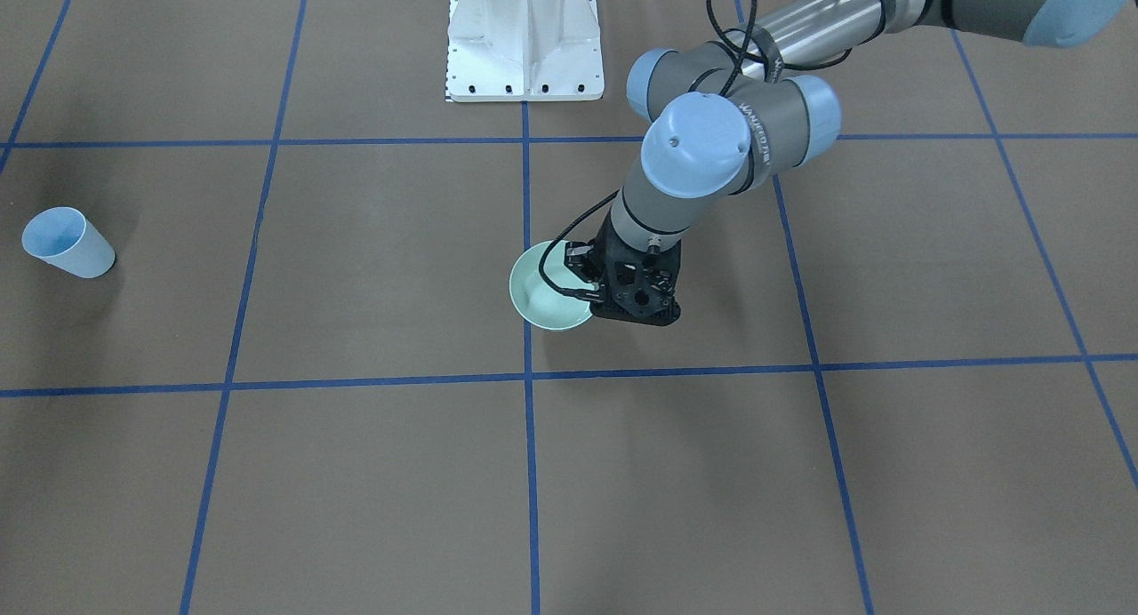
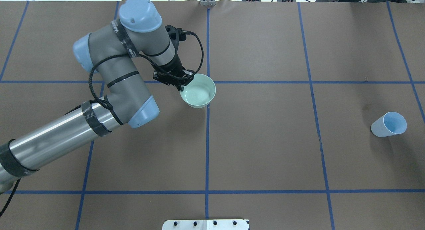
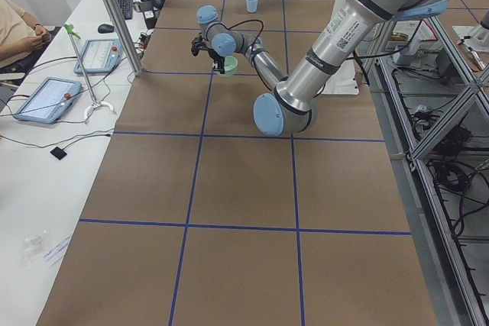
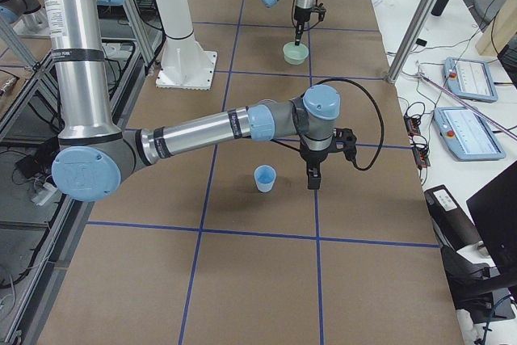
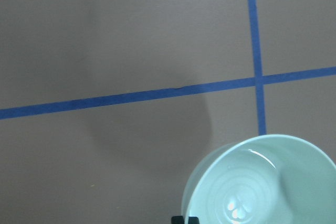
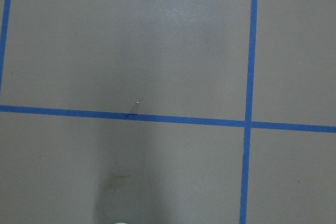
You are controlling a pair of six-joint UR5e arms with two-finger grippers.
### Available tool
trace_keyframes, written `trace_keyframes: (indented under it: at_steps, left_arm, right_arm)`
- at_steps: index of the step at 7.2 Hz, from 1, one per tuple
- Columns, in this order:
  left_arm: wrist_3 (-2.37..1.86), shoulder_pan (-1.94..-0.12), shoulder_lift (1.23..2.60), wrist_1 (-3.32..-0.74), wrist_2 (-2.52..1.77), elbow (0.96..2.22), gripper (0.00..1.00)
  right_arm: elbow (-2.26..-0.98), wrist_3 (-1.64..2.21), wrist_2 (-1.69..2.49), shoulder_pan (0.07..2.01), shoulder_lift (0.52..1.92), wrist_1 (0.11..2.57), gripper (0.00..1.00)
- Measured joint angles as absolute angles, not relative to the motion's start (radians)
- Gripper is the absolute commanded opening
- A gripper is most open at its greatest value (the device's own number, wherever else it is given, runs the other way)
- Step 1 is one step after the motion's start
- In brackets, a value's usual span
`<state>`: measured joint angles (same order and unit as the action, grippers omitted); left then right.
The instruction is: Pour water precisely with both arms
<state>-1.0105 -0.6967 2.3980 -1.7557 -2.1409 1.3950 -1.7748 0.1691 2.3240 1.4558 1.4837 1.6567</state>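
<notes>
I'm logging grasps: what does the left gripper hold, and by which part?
The left gripper seems to pinch the bowl by its rim, at the edge nearest the arm.

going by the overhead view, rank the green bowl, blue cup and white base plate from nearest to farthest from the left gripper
From the left gripper:
1. green bowl, right beside it, mid-table.
2. white base plate, at the view's bottom edge, centre.
3. blue cup, far out on the right side.
</notes>
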Motion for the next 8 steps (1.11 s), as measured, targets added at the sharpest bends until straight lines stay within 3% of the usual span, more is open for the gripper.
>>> trace_keyframes:
  at_steps: [1,2,4,5,6,8]
  left_arm:
    - [-1.047,-0.672,2.418,-1.847,-2.102,1.328,0.00]
    - [-1.059,-0.660,2.425,-1.904,-2.084,1.289,0.11]
    - [-1.063,-0.647,2.427,-1.937,-2.072,1.265,0.61]
    - [-1.064,-0.644,2.427,-1.939,-2.063,1.264,0.93]
    - [-1.065,-0.641,2.427,-1.939,-2.050,1.266,0.99]
    - [-1.063,-0.656,2.424,-1.899,-2.041,1.318,0.99]
  right_arm:
    - [-1.776,0.169,2.324,1.456,1.482,1.657,1.00]
    - [-1.777,0.169,2.324,1.456,1.482,1.657,1.00]
    - [-1.779,0.171,2.324,1.456,1.482,1.657,1.00]
    - [-1.780,0.176,2.324,1.456,1.482,1.656,1.00]
    - [-1.781,0.182,2.324,1.456,1.482,1.656,1.00]
    - [-1.782,0.184,2.323,1.455,1.482,1.655,1.00]
